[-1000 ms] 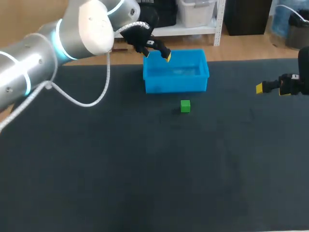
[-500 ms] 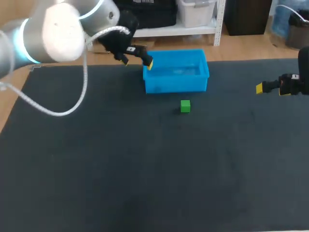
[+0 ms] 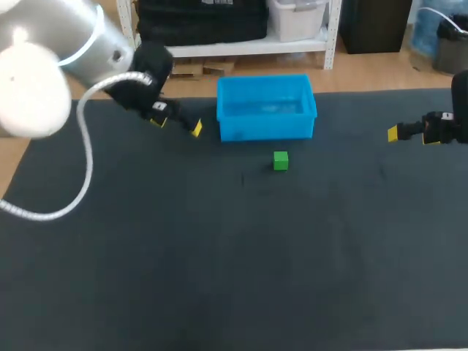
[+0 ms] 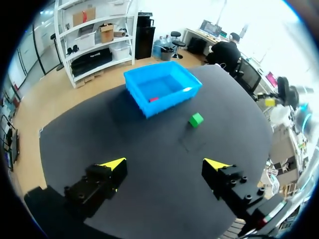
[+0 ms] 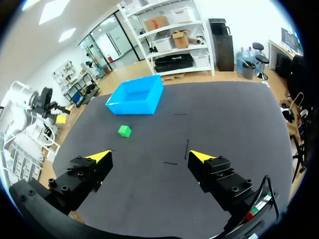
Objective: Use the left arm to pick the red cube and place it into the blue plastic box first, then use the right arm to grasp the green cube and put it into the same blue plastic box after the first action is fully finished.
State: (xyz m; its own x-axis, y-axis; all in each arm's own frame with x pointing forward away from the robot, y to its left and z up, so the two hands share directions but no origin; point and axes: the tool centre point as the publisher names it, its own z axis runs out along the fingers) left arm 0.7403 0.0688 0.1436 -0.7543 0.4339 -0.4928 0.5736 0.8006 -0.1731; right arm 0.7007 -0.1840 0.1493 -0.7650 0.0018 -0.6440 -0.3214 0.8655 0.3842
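Right gripper [image 3: 395, 133]: fingers spread wide, nothing between them; hangs over the table's [image 3: 219, 256] right edge, well apart from the green cube [image 3: 281, 161].
Left gripper [image 3: 178, 123]: released, empty, off to the left of the blue box [image 3: 267, 128], outside its wall.
Red cube [image 4: 153, 99]: lies inside the box on its floor, seen only in the left wrist view. I read the first half as done.
Step in hand: right arm's turn, go for the green cube.
Approach: come in from above, not sideways. The cube sits near the box's front wall, so a low sweep risks clipping the wall or nudging the cube.
Alignment: square the fingers to two opposite flat faces; a corner grip would probably let it twist out.
Closing: centre the cube between the tips before squeezing, or one tip will push it along the mat.
Carry: lift clear above the rim before crossing, and release over the middle of the box, away from the red cube.
Left arm: near the box's left side, so keep the right arm's path to the front and right.
Green cube, looks: small, bright green, plain flat faces, sharp edges, resting flat on the dark mat, alone, touching nothing.
Green cube, handling: likely light and rigid; a modest squeeze should do.
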